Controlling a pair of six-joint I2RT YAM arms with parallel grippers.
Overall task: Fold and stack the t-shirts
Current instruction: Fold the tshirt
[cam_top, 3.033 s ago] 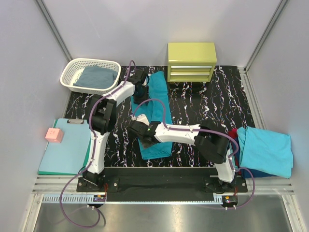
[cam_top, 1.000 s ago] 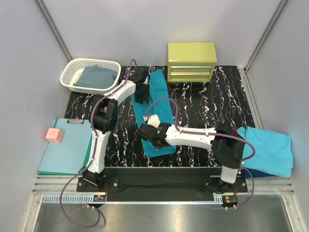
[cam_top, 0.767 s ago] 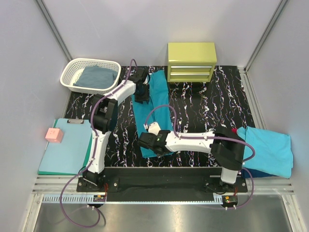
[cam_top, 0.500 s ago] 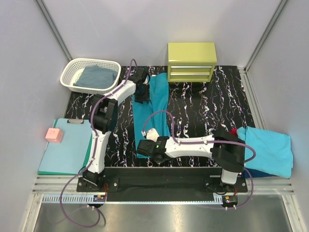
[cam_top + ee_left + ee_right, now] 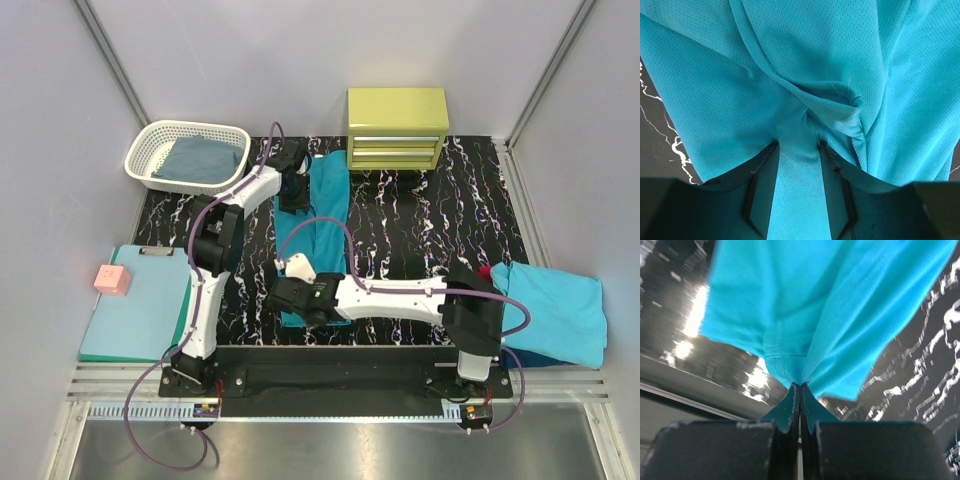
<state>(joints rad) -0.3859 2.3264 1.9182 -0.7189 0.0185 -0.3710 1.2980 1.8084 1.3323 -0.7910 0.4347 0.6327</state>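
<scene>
The teal t-shirt (image 5: 326, 215) lies drawn into a long narrow band down the middle of the black marbled table (image 5: 430, 220). My left gripper (image 5: 293, 190) is at its far end. In the left wrist view that gripper (image 5: 796, 150) is part open around a thick bunch of the t-shirt (image 5: 805, 65), with creases running into the jaws. At the near end, my right gripper (image 5: 297, 303) holds the cloth just above the table's front edge. The right wrist view shows this gripper (image 5: 800, 386) pinched tight on a hemmed corner of the t-shirt (image 5: 810, 310), which hangs taut from it.
A white basket (image 5: 150, 140) holding a grey-blue cloth stands back left, a yellow-green drawer chest (image 5: 397, 128) at the back. A mint clipboard (image 5: 135, 310) with a pink block (image 5: 112, 280) lies left. Light turquoise (image 5: 550, 310), red (image 5: 483, 272) and dark blue shirts are piled right.
My right gripper has carried the shirt's near end toward the left and the front edge, and the band has narrowed. The left arm has stayed put.
</scene>
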